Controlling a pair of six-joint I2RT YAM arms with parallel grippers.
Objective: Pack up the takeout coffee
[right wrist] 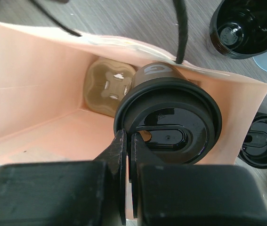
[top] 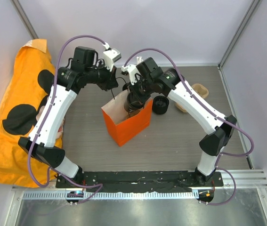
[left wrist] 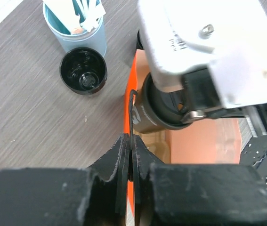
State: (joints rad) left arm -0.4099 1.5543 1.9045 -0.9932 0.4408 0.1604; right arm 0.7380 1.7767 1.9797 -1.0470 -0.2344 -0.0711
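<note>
The takeout coffee [right wrist: 168,123], a dark cup with a black lid, hangs tilted inside the mouth of the orange paper bag [top: 128,126]. My right gripper [right wrist: 129,141] is shut on the lid's rim. In the top view the right gripper [top: 134,101] sits over the bag's opening. A pulp cup carrier [right wrist: 109,88] lies on the bag's floor below the cup. My left gripper [left wrist: 131,147] is shut on the bag's thin black handle [left wrist: 132,110] at the orange rim. Seen from above, it [top: 113,84] is at the bag's far left corner.
A light blue cup [left wrist: 79,26] of packets and an empty black cup [left wrist: 83,70] stand beside the bag. A black lid [right wrist: 262,141] lies to its right. A pulp carrier [top: 197,92] sits at the back right, and an orange cloth [top: 11,117] covers the left side.
</note>
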